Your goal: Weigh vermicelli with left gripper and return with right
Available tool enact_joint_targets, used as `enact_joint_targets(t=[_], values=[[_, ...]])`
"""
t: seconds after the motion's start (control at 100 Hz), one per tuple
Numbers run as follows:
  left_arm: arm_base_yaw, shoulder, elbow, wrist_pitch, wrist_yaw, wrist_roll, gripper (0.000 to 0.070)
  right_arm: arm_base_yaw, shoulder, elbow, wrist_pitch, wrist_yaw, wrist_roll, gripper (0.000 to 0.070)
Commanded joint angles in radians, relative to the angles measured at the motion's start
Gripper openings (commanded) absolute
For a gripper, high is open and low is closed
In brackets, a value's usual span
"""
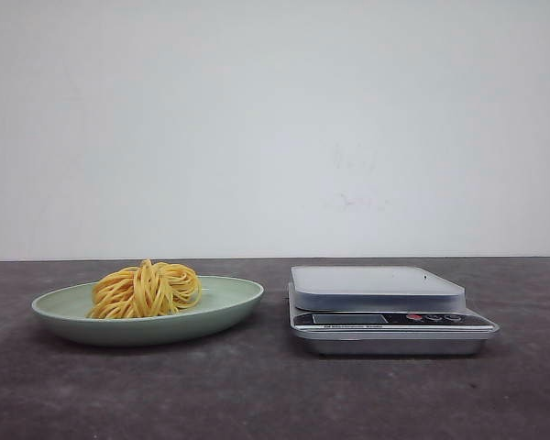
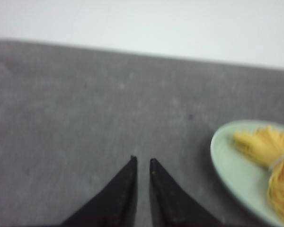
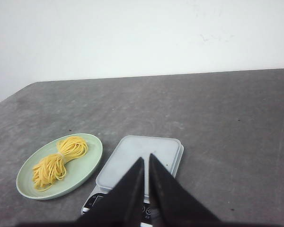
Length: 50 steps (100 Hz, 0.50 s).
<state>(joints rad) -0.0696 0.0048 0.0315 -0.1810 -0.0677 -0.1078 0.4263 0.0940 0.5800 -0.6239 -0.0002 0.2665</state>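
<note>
Silver digital kitchen scale (image 1: 390,312): dark front display panel (image 1: 348,319) showing no readable digits; button markings too small to read.

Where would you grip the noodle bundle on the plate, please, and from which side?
Probably from above, across the tied middle of the noodle bundle. It narrows there, while both ends fan out loose, and it lies flat on the shallow plate, whose rim blocks a side approach.

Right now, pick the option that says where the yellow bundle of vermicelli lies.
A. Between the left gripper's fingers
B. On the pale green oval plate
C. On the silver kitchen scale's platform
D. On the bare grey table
B: the yellow bundle of vermicelli rests on the pale green oval plate, beside the silver kitchen scale, whose platform is bare.
</note>
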Motion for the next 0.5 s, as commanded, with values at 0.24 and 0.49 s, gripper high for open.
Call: enact_joint_targets(t=[0.24, 0.49], values=[[-0.001, 0.002, -0.018, -0.008, 0.038, 0.018, 0.0012, 0.004, 0.002, 0.01, 0.011, 0.0, 0.007, 0.0006], [-0.001, 0.002, -0.018, -0.008, 0.038, 0.018, 0.0012, 0.004, 0.002, 0.01, 0.011, 0.0, 0.007, 0.0006]])
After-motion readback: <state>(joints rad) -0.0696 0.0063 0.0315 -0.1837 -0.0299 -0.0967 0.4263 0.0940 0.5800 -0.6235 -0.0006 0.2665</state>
